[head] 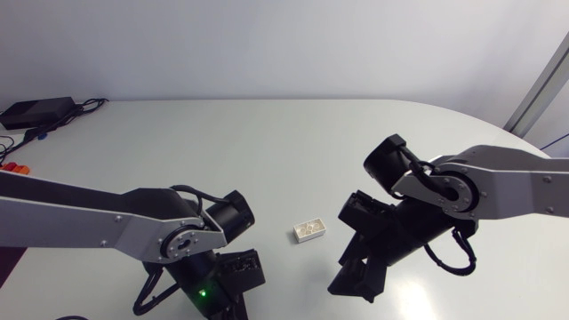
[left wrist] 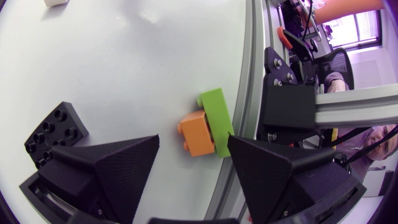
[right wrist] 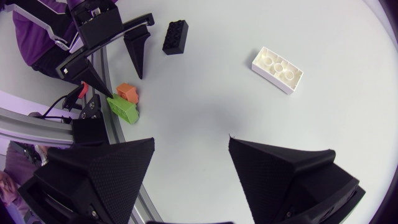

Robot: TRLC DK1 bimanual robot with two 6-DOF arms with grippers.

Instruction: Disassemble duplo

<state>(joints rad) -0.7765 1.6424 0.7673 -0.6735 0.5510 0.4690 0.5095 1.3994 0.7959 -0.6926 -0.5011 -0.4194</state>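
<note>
Two grippers, both spread wide and gripping nothing. Under the left gripper (left wrist: 193, 140), in the gap between its open fingers: orange brick (left wrist: 198, 134) stacked on green brick's studs, the pair lying on its side, right at the edge of the table (left wrist: 137, 56). Cannot tell from the right wrist view whether one left fingertip meets the green one or only stands just beside it. Beside the left gripper, apart from that pair: black brick (left wrist: 56, 127), studs up, one corner covered by a finger. Any marking on the studs too small to read. Hanging over the tabletop: right gripper (right wrist: 191, 138). Ahead of it, well apart: white brick (right wrist: 278, 69), hollow side up, it seems. From the head view, orange, green and black pieces hidden under the left arm; only the white one visible, between both arms.
</note>
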